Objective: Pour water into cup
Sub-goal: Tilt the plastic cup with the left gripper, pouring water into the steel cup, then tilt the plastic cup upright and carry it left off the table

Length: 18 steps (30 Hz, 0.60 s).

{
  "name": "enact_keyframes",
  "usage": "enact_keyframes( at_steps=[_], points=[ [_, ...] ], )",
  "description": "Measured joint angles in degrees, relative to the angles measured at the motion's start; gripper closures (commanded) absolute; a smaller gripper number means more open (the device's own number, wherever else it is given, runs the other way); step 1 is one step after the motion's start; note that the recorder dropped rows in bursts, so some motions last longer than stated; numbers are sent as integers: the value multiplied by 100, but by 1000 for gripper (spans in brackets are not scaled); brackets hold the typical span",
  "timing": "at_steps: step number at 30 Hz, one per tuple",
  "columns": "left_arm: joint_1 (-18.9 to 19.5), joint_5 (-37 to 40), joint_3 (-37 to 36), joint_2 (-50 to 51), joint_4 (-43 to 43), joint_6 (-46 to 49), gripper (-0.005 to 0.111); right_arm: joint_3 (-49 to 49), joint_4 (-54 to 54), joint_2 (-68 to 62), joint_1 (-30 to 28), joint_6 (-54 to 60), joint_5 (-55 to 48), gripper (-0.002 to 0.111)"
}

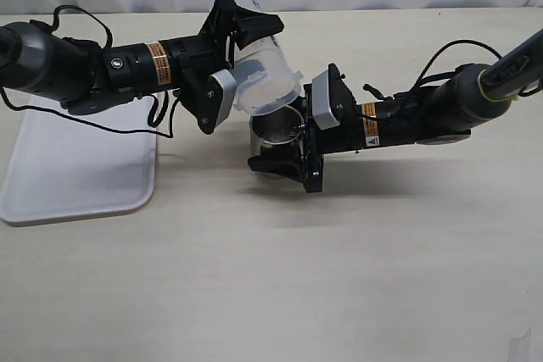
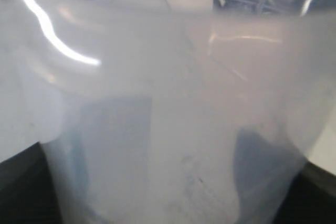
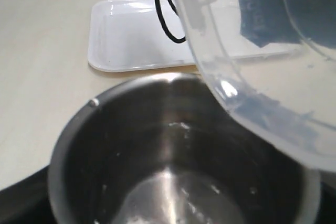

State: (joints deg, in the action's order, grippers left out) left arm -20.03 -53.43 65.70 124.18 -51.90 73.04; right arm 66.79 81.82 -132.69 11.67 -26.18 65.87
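Left gripper (image 1: 242,61) squeezes a tipped see-through plastic beaker (image 1: 267,82) over the grey steel cup (image 1: 278,129) that right gripper (image 1: 276,148) squeezes; right wrist view shows inside it.

Quick headcount from my feed, I count: one steel cup (image 1: 276,127), one see-through plastic beaker (image 1: 265,74), one white tray (image 1: 76,167), and one pale surface (image 1: 339,277). Two arms on my end, so two pincers total: one left pincer (image 1: 231,67), one right pincer (image 1: 294,137).

Clear beaker (image 3: 226,51) tilted over steel cup (image 3: 113,145); white tray (image 3: 126,40) beyond w/ black cable (image 3: 161,19).
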Motion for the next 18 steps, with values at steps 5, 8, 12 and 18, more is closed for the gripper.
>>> enact_keyframes(
  at_steps=[5,8,12,18],
  points=[
    [0,10,0,0,0,-113,107,0,0,0,0,0,0,104],
    [0,21,0,0,0,-146,107,0,0,0,0,0,0,104],
    [0,21,0,0,0,-158,107,0,0,0,0,0,0,104],
    [0,21,0,0,0,-167,107,0,0,0,0,0,0,104]
  ],
)
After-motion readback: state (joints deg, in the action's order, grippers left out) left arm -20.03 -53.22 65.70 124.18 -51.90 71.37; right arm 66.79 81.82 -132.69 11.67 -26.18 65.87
